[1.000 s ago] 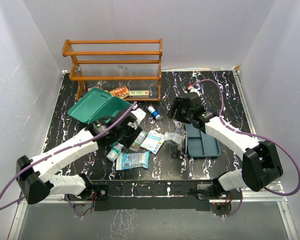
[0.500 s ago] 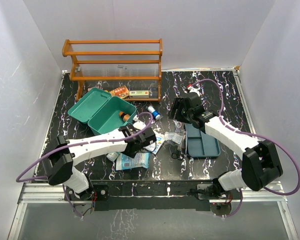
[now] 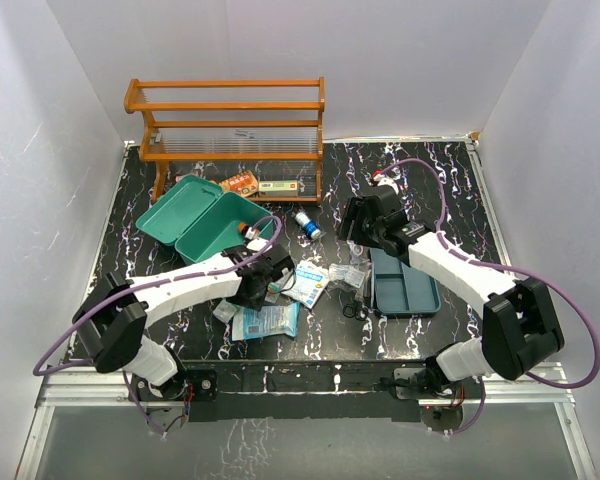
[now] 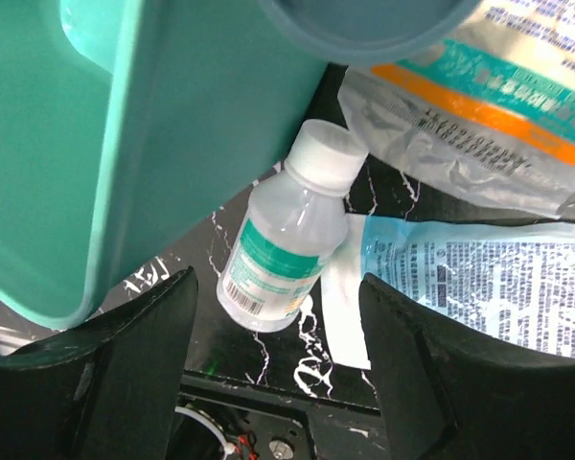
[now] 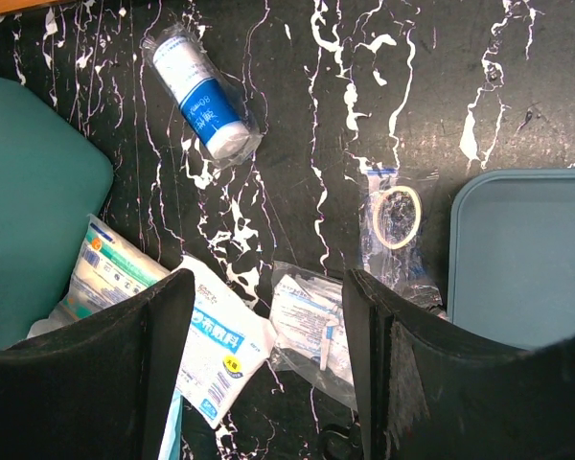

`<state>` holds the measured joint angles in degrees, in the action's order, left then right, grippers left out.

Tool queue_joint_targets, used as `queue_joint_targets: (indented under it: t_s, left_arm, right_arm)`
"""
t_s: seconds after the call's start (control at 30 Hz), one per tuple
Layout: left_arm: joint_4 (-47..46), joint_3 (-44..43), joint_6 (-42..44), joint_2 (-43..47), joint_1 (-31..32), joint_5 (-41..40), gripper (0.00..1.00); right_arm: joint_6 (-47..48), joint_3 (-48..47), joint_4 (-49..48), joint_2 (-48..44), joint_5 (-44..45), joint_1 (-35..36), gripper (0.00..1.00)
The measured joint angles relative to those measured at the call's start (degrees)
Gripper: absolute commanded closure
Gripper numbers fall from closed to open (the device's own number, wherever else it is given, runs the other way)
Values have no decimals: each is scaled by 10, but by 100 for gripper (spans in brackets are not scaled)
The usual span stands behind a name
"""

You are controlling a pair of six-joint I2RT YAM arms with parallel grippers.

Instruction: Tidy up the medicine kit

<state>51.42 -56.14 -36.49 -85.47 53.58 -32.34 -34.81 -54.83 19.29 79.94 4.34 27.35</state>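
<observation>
Clock set on the overhead view, 6 at your arm bases.

- 7 of centre, nearest: blue printed pouch [image 3: 266, 321] lies flat on the black marbled table [image 3: 440, 190]. A white-capped bottle [image 4: 286, 241] lies on its side touching the pouch's edge.
- Your left gripper [image 4: 278, 287] hangs over that bottle, jaws apart with nothing between them. The medicine kit [image 4: 172, 125] wall fills the left wrist view from 9 to 12.
- 4 of centre: darker insert tray [image 3: 405, 285] lies flat, well apart from the kit.
- Your right gripper [image 5: 265, 283] hovers near the tray's 11 corner, jaws spread and holding nothing. Under it, a clear bag with a rubber band [image 5: 395, 222] lies just beside the tray.
- 10 of centre: the kit sits with its lid thrown open.
- 12 of centre: blue-and-white roll [image 5: 203, 96] lies on its side.
- 11, farthest: orange wooden rack [image 3: 230, 125].
</observation>
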Motion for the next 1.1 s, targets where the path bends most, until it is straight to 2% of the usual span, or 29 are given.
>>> queue_joint_targets:
  t_s: [0.37,0.53,0.67,1.1]
  left_arm:
    - [-81,32,48,0,-40,49,38]
    - [-96,36,47,0,-44,50,49]
    - [-103,49,34,0,-42,45,54]
    - [-119,73,21,14,7,30,53]
  right_arm:
    - [0,0,2,8,0,0,39]
    - [0,0,2,8,1,0,39]
    - [0,0,2,8,2,0,39]
    - [0,0,2,8,3,0,39]
